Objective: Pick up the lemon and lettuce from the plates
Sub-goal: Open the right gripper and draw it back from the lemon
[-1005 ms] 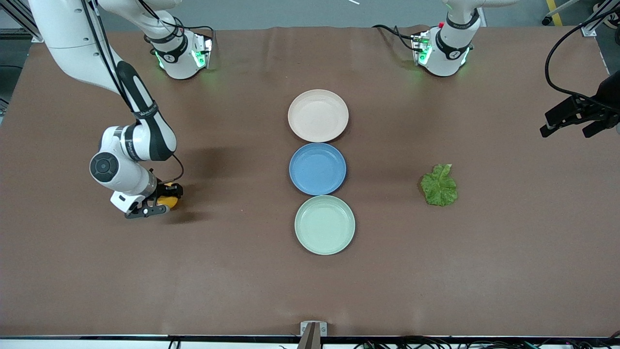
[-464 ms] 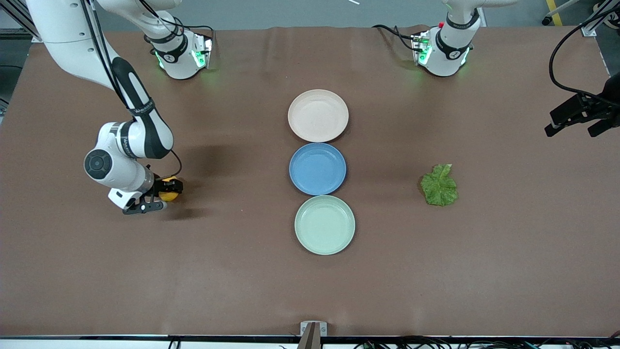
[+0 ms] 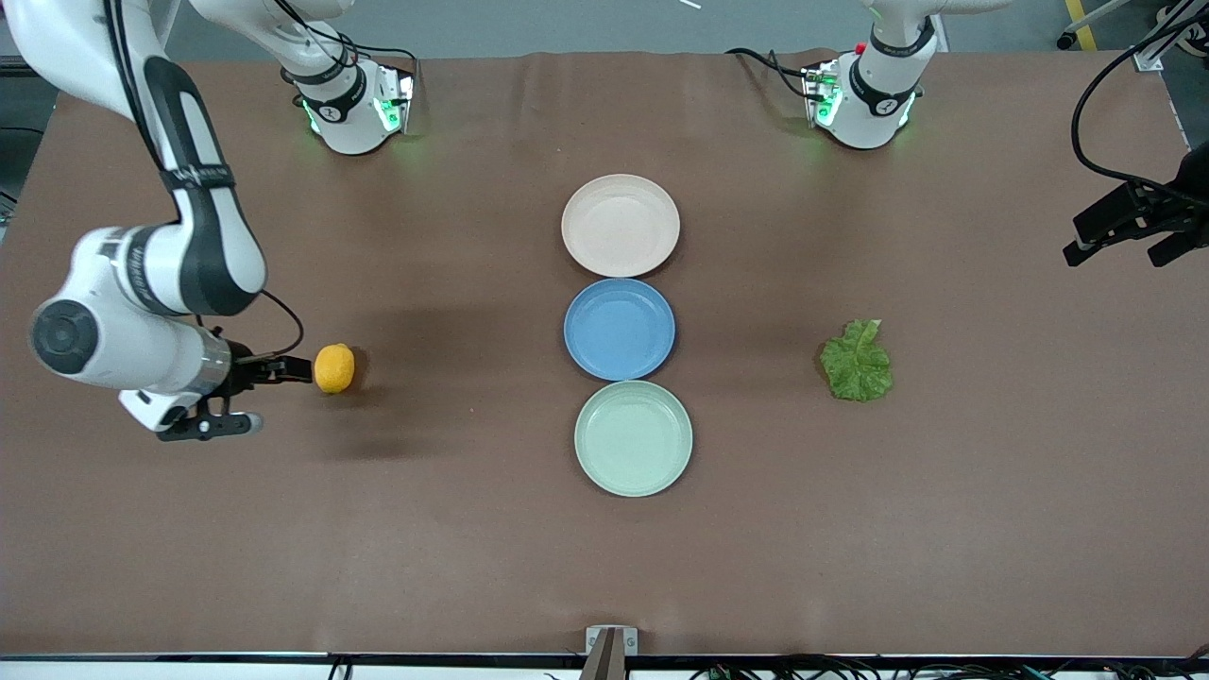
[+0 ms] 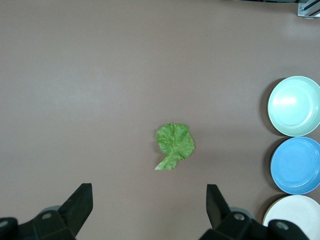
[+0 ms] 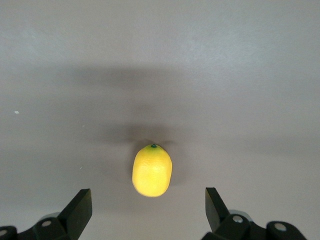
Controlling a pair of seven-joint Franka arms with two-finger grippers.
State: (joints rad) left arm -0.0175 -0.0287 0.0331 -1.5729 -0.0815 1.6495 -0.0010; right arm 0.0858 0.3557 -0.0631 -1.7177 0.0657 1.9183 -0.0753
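Observation:
The lemon lies on the bare table toward the right arm's end, level with the blue plate. My right gripper is open, drawn back from the lemon and apart from it. The lettuce lies flat on the table toward the left arm's end. My left gripper hangs open and empty, high over the left arm's end of the table. The beige-pink plate and the mint green plate hold nothing.
A blue plate sits between the two other plates, the three in a row down the table's middle. Both arm bases stand along the table's edge farthest from the front camera.
My right gripper has opened and let go of the lemon, which now rests on the table. That gripper has pulled back toward the right arm's end. The left arm has barely moved.

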